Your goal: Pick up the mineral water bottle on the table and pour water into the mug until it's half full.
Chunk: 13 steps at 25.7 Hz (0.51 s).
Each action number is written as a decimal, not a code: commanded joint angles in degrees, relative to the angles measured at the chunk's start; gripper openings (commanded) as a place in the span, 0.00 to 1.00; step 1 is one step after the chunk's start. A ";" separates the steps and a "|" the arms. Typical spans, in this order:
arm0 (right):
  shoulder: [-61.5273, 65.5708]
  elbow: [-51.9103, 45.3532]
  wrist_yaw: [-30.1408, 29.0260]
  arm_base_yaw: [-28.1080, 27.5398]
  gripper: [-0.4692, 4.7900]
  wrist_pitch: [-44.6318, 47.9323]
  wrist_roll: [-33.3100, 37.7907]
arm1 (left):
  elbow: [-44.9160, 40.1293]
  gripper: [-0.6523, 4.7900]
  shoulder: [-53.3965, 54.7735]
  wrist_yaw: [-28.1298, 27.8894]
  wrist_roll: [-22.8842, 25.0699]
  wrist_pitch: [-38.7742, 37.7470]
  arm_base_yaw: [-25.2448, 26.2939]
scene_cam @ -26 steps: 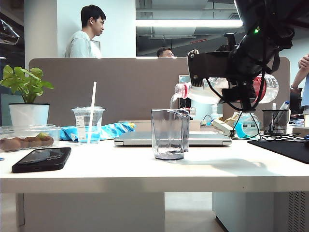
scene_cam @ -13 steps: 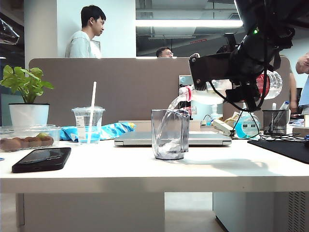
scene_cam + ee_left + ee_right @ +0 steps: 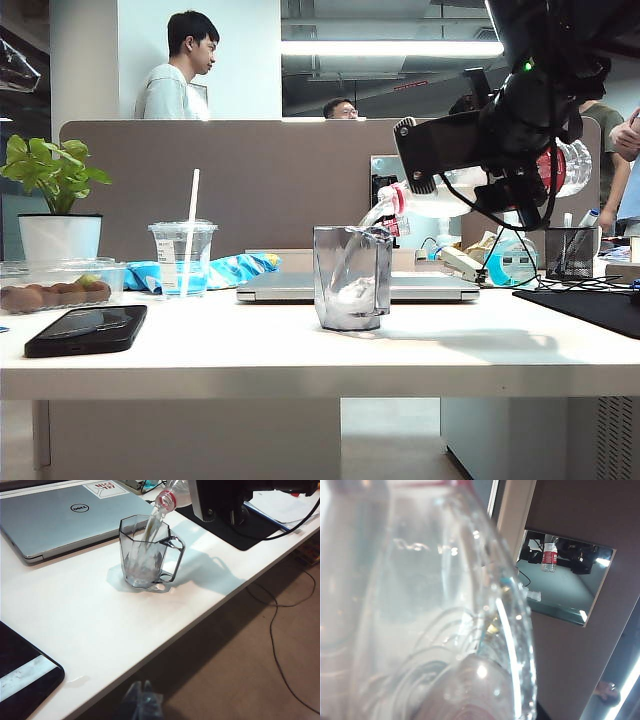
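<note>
Compared with a second ago, the mineral water bottle (image 3: 480,188) has tipped further, mouth end dropping toward the mug (image 3: 352,277), and water still streams out and pools in the bottom of the glass, where before the mug held less. Going left to right in the exterior view: a potted plant (image 3: 55,195) and a tray of brown fruit (image 3: 55,285) sit at the far left, a black phone (image 3: 86,329) lies near the front edge of the table (image 3: 320,365), then a lidded plastic cup with a white straw (image 3: 184,255), then a closed silver laptop (image 3: 300,287) behind the mug. The mug stands upright about mid-table, handle side facing the edge in the left wrist view (you can see the stream hitting inside it there). Up and to the right, the right arm reaches in from the top corner with its wrist rolled over, so the right gripper (image 3: 505,185) holds the bottle close to horizontal, neck just above the mug's rim; its jaws are clamped around the bottle body. The left gripper (image 3: 142,702) is held above and out past the table's front edge, well apart from the mug, just blurry fingertips, so I can't tell how wide it stands.
</note>
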 commanded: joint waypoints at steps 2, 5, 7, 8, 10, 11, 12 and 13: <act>-0.66 0.66 0.46 0.00 0.60 2.32 -1.01 | 0.33 0.11 -0.07 -0.09 0.20 0.66 0.11; -0.66 0.66 0.46 0.00 0.60 2.32 -1.25 | 0.33 0.11 -0.07 -0.09 0.17 0.63 0.11; -0.66 0.66 0.46 0.00 0.60 2.34 -1.62 | 0.33 0.11 -0.07 -0.09 0.20 0.61 0.11; -0.66 0.66 0.46 0.00 0.60 2.40 -1.62 | 0.33 0.11 -0.07 -0.09 0.20 0.61 0.11; -0.66 0.66 0.46 0.00 0.60 2.49 -1.60 | 0.33 0.11 -0.07 -0.09 0.17 0.57 0.11; -0.66 0.66 0.46 0.00 0.60 2.49 -1.60 | 0.33 0.11 -0.04 -0.09 0.17 0.55 0.11; -0.66 0.66 0.39 0.00 0.60 2.47 -1.55 | 0.33 0.11 -0.04 -0.09 0.17 0.52 0.11; -0.66 0.66 0.26 0.00 0.60 2.47 -1.53 | 0.33 0.11 -0.04 -0.09 0.20 0.52 0.11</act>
